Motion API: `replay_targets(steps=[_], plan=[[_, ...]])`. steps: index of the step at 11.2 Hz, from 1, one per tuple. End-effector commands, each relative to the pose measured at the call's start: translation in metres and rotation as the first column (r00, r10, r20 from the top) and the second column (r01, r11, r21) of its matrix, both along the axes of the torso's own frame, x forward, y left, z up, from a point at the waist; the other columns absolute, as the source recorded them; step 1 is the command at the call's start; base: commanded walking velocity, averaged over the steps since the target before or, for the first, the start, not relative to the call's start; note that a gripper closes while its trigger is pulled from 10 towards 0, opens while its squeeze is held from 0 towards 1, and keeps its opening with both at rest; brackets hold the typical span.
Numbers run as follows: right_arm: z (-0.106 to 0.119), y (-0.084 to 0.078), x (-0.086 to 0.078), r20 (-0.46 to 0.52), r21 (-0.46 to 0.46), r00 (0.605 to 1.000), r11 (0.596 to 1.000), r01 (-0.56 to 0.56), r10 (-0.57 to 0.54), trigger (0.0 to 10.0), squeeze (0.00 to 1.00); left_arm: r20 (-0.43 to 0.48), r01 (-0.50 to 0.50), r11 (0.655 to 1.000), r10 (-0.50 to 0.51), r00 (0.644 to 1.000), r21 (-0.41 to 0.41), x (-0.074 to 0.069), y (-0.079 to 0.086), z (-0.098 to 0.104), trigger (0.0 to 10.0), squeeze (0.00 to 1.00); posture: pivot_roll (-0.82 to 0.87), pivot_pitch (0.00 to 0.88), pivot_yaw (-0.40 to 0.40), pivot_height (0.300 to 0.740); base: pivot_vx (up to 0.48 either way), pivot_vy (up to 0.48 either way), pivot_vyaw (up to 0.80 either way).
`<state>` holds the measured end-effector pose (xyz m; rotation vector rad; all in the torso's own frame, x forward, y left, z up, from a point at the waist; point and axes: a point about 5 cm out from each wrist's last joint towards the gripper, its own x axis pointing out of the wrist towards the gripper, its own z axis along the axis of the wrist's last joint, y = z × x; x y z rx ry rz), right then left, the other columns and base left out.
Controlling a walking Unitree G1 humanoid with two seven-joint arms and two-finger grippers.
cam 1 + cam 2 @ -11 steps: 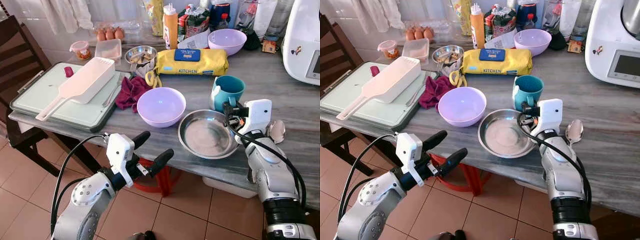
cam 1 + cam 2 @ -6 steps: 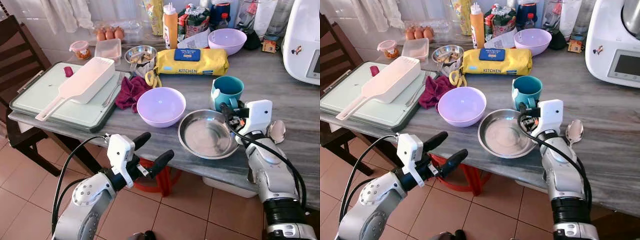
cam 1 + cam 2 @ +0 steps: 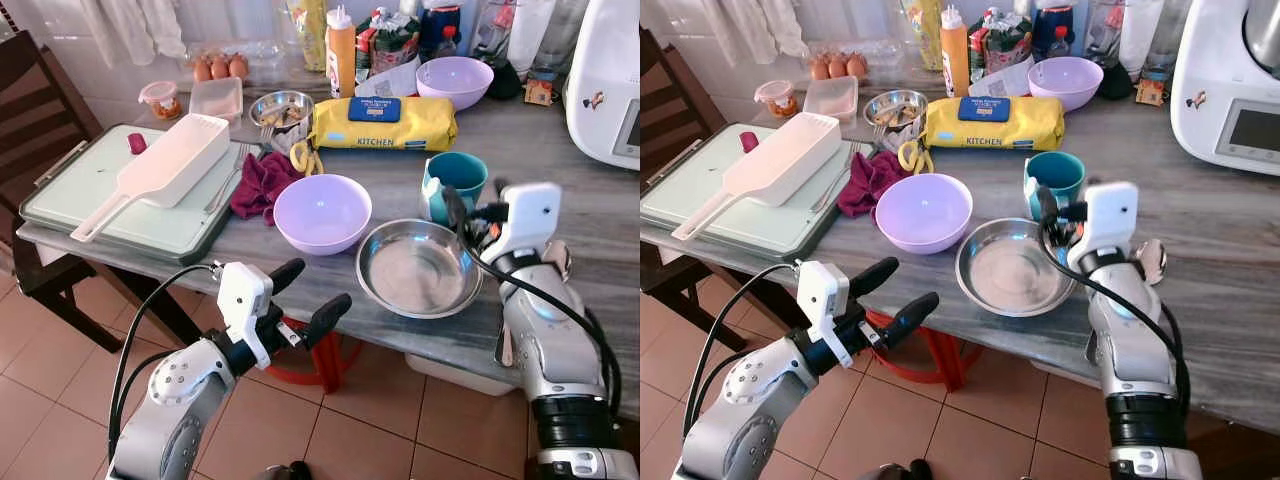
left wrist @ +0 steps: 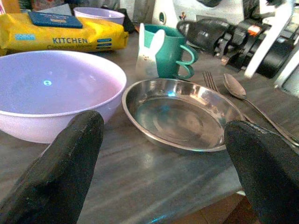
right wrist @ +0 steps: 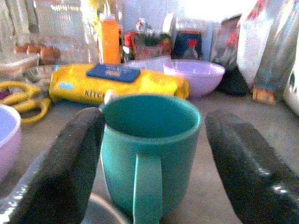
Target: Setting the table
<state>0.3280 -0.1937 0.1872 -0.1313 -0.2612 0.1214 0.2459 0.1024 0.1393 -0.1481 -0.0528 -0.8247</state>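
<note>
1. Right wrist view: the right gripper point(image 5: 152, 163) has its two black fingers spread wide, one on either side of the teal mug point(image 5: 148, 154), not yet touching it. The mug's handle faces the camera.
2. The mug stands upright on the grey table point(image 3: 590, 200), just behind the steel plate point(image 3: 418, 266) and right of the near lilac bowl point(image 3: 322, 211). A spoon point(image 3: 1148, 258) and a fork point(image 4: 210, 82) lie beside the plate.
3. Left eye view: the left gripper point(image 3: 303, 296) hangs above table height, at the near table edge, fingers apart and empty.
4. Handling, as a judgement: the mug looks like glazed ceramic, so rigid, fairly heavy for its size, smooth and liable to slip, and breakable if dropped or knocked against the plate. Its rounded wall gives little flat surface to the pads.
5. Suggested hold: close across the body at mid-height, one finger each side of the handle line, so the handle stops rotation. A grasp near the rim would tip it.
6. Risk: the steel plate touches or nearly touches the mug's base; a low approach may push it.
</note>
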Motion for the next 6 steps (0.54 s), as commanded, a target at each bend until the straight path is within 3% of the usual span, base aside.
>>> replay_targets(steps=[1, 4, 6], plan=[[0.004, 0.005, -0.006, 0.023, -0.002, 1.000, 1.000, 0.001, -0.001, 10.0, 1.00, 0.004, -0.010, 1.000, 0.010, 1.000, 0.017, 0.001, 0.002, 0.001, 10.0, 0.00, -0.06, 0.118, 0.113, 0.740, 0.000, 0.000, 0.00], [0.011, 0.019, -0.033, 0.070, -0.002, 0.997, 1.000, 0.025, -0.025, 10.0, 1.00, 0.015, -0.056, 0.998, 0.055, 0.998, 0.017, 0.002, 0.005, 0.001, 10.0, 0.00, -0.07, 0.115, 0.111, 0.740, 0.000, 0.000, 0.00], [0.002, 0.031, -0.047, 0.038, 0.042, 0.998, 0.998, 0.051, -0.053, 10.0, 1.00, 0.023, -0.075, 0.997, 0.075, 0.997, 0.010, 0.007, 0.006, 0.000, 10.0, 0.00, -0.08, 0.112, 0.117, 0.740, 0.000, 0.000, 0.00]])
